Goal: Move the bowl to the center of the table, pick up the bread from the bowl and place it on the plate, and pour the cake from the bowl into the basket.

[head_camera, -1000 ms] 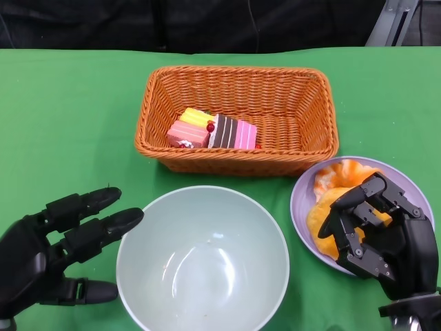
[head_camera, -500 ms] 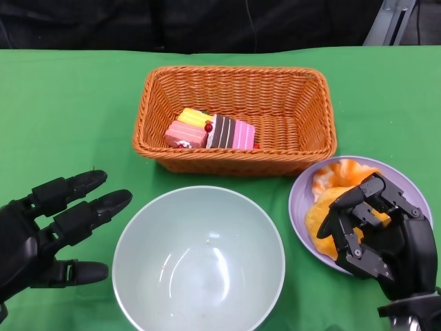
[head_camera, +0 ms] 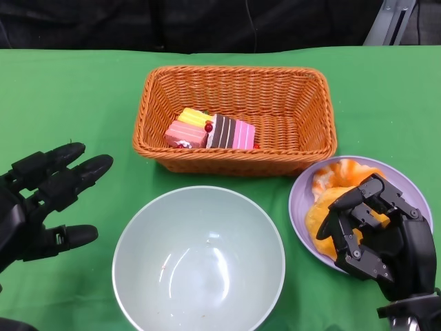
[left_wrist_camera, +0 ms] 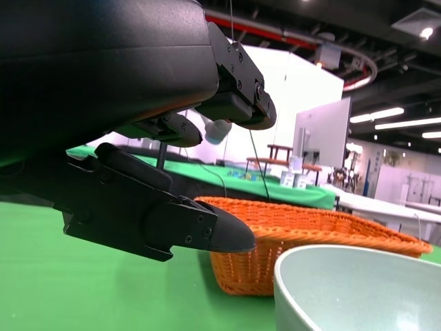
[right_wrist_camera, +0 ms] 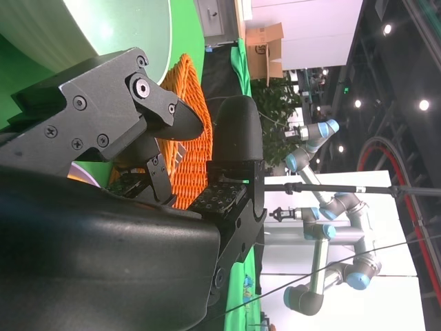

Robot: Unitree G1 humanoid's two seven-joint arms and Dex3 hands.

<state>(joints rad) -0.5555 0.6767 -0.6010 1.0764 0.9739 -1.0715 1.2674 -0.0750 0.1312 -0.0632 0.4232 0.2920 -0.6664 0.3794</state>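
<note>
The left hand (head_camera: 41,200) had drawn back and away from the bowl (head_camera: 198,258) over the last second, ending well clear of its rim with fingers spread and holding nothing; the bowl itself had barely shifted and sat empty near the table's (head_camera: 69,103) middle, just in front of the basket (head_camera: 234,117); the cake (head_camera: 210,131) lay inside the basket, and the bread (head_camera: 331,196) rested on the plate (head_camera: 303,200); the right hand (head_camera: 375,231) hung over the bread with fingers curled, though whether they touched or gripped it could not be told; the bowl looked stiff, smooth and likely slippery, best taken at the rim; the bread seemed soft and light, wanting a gentle hold; all three steps appeared done
</note>
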